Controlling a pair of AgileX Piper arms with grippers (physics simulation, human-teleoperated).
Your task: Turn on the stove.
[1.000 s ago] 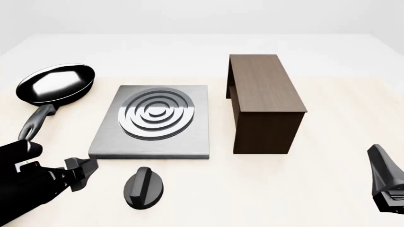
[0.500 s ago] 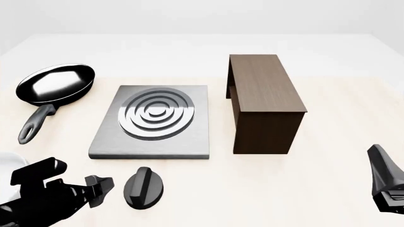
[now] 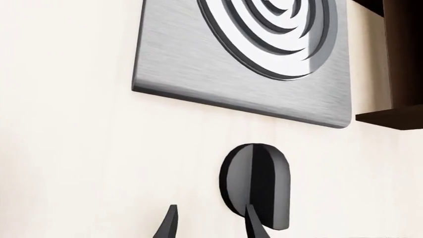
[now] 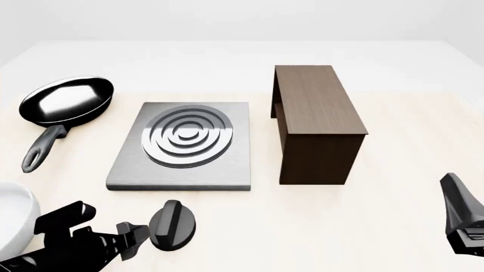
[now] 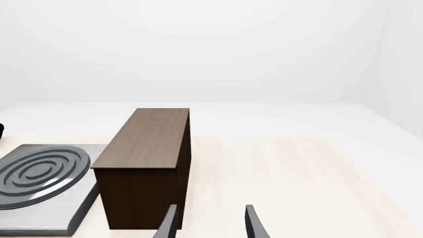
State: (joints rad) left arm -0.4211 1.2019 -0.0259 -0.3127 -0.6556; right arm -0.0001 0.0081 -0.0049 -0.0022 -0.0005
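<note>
The stove's grey plate (image 4: 226,164) with raised oval rings lies flat at centre left. Its small black knob (image 4: 174,225) lies apart on the table, just in front of the plate. My left gripper (image 4: 138,235) sits low right beside the knob, on its left. In the left wrist view the gripper (image 3: 211,225) is open. One finger (image 3: 254,225) overlaps the knob (image 3: 256,184), the other stands beside it over bare table, with the plate (image 3: 198,69) beyond. My right gripper (image 4: 461,218) is open at the near right, far from the stove.
A shiny black frying pan (image 4: 67,101) lies left of the plate, its handle pointing toward me. A tall dark brown wooden box (image 4: 314,122) stands right of the plate. The right wrist view shows the box (image 5: 148,163) ahead, next to the plate (image 5: 39,183).
My left gripper has moved rightward and nearer the front edge, coming up against the knob's left side. The knob, plate and right arm have not moved.
</note>
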